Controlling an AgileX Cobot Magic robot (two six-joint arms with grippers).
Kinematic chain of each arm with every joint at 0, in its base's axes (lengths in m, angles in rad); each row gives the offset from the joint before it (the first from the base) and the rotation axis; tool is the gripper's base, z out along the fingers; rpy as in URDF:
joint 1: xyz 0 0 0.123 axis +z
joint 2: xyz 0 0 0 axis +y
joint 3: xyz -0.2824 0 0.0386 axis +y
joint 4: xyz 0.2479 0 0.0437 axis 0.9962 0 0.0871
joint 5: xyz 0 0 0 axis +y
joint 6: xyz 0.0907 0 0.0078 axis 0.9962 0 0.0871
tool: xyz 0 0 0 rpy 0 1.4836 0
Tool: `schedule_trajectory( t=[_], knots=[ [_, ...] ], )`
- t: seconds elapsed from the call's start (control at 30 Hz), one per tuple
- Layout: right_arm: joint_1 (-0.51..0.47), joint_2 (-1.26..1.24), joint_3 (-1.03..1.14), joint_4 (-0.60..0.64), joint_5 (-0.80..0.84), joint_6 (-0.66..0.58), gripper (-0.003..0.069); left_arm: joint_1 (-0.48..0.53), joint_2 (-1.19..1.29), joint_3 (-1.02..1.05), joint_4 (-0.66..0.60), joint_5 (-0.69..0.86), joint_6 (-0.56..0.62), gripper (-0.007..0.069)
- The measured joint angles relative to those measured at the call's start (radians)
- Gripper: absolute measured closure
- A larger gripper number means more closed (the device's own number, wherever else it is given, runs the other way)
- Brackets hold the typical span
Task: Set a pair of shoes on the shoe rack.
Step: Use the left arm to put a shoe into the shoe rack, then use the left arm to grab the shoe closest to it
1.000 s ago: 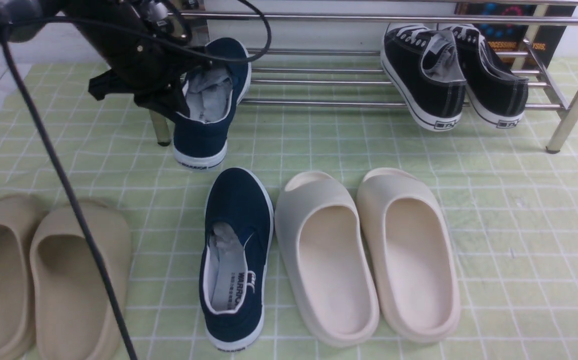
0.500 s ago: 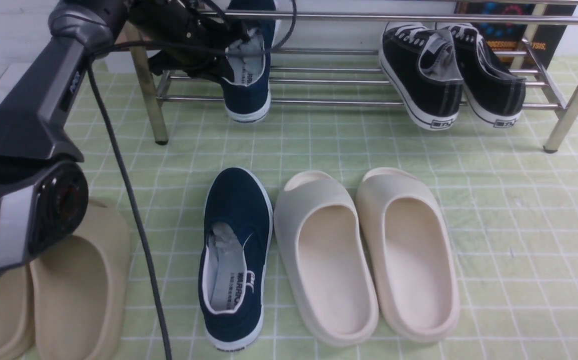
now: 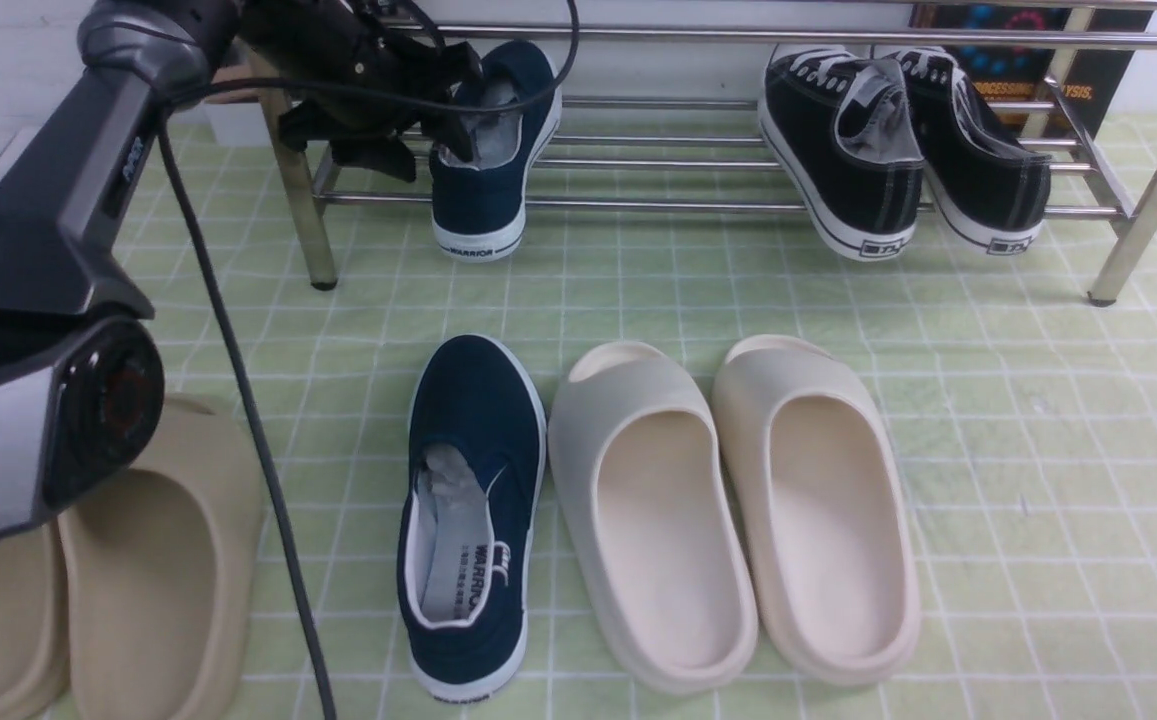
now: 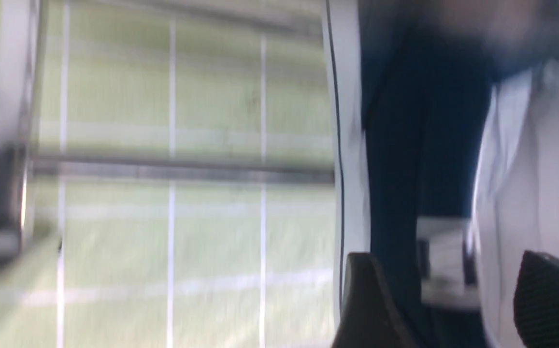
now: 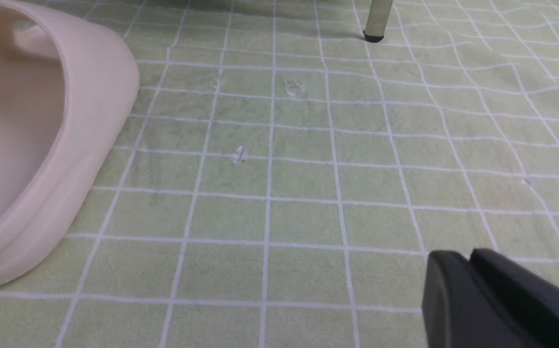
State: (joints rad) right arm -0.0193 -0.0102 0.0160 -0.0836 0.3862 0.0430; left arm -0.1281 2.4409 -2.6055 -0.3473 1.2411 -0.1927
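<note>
Black fingers (image 4: 368,295) of the left gripper (image 3: 435,155) are standing wide apart in the upper left of the front view, one reaching over the white-lined opening of the raised navy sneaker (image 3: 483,190) and the other staying outside it. That sneaker is sitting at the lower tier of the shoe rack (image 3: 658,205), left of the frame's centre, its heel marked "WARRIOR" facing the camera and jutting past the front bar. In the right wrist view, the right gripper (image 5: 463,252) is showing its tips close together; whether they are fully meeting, I cannot tell.

The left arm (image 3: 48,240) is stretching from the left edge up to the rack, and a dark cable (image 3: 238,365) is looping over the sneaker and hanging down to the bottom edge. The other navy sneaker (image 3: 473,520) is lying on the green checked cloth (image 3: 1038,480), lower centre-left, toe pointing toward the rack. Cream slides (image 3: 658,530) are resting just beside it, around the lower centre. Beige slides (image 3: 153,570) are lying in the lower left, partly hiding behind the arm. Black lace-up sneakers (image 3: 853,160) are occupying the rack in the upper right, heels toward the camera, and a dark printed box (image 3: 1088,85) is showing behind the rack there.
</note>
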Motion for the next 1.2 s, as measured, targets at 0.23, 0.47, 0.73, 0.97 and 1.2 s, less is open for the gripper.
schedule_trajectory(
  t=[0.23, 0.47, 0.73, 0.97, 1.2],
  knots=[
    [0.000, 0.000, 0.000, 0.000, 0.000, 0.000, 0.0569, -0.007, -0.151, -0.005, -0.001, 0.011, 0.000, 0.0239],
    [0.000, 0.000, 0.000, 0.000, 0.000, 0.000, 0.0563, -0.003, -0.311, 0.168, 0.068, 0.011, -0.001, 0.0328],
    [0.000, 0.000, 0.000, 0.000, 0.000, 0.000, 0.0551, -0.054, -0.546, 0.722, 0.088, 0.008, 0.095, 0.0636],
    [0.000, 0.000, 0.000, 0.000, 0.000, 0.000, 0.0546, -0.204, -0.711, 1.110, 0.122, -0.019, 0.083, 0.0638],
    [0.000, 0.000, 0.000, 0.000, 0.000, 0.000, 0.0537, -0.270, -0.747, 1.349, 0.167, -0.169, -0.011, 0.0638]
  ],
)
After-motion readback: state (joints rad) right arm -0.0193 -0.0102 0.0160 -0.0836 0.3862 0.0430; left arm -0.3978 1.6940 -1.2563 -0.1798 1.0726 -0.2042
